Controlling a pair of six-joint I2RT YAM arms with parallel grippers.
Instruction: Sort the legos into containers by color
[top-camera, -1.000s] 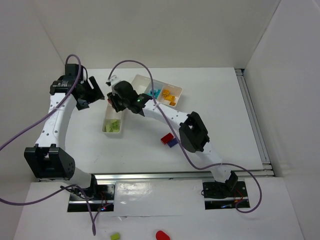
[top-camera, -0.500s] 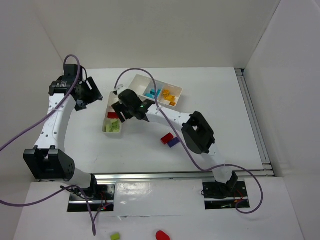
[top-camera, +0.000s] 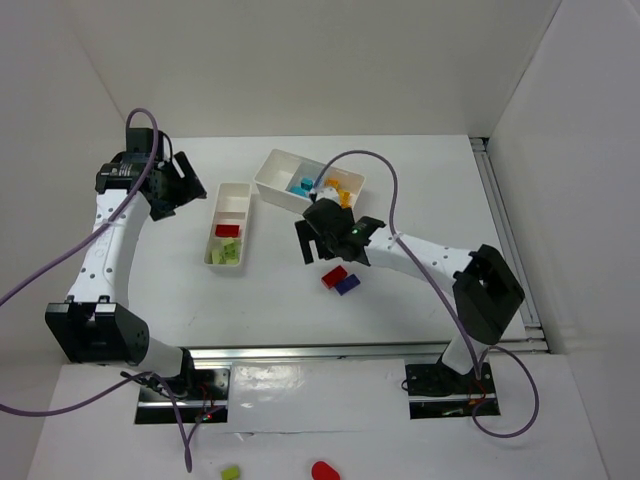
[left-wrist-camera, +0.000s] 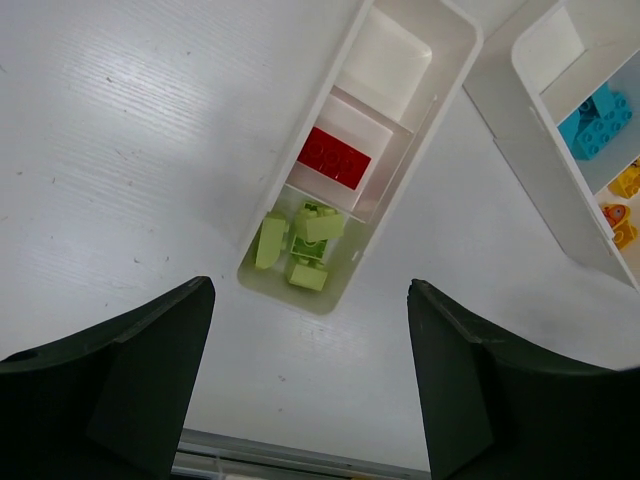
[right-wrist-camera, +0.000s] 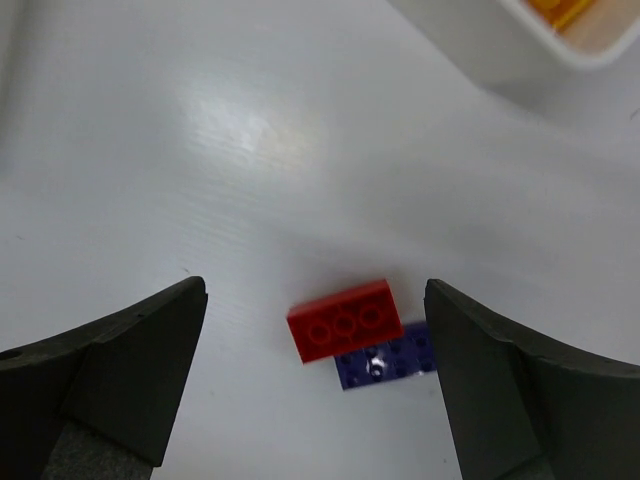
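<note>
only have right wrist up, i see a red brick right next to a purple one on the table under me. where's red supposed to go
Observer: The narrow tray already holds a red brick in its middle compartment.
Operator: anything else in that tray
Observer: Lime green bricks lie in its near compartment; the far one is empty.
Operator: and purple?
Observer: No purple sits in either tray. The wider tray has its left compartment empty, beside the cyan bricks.
</note>
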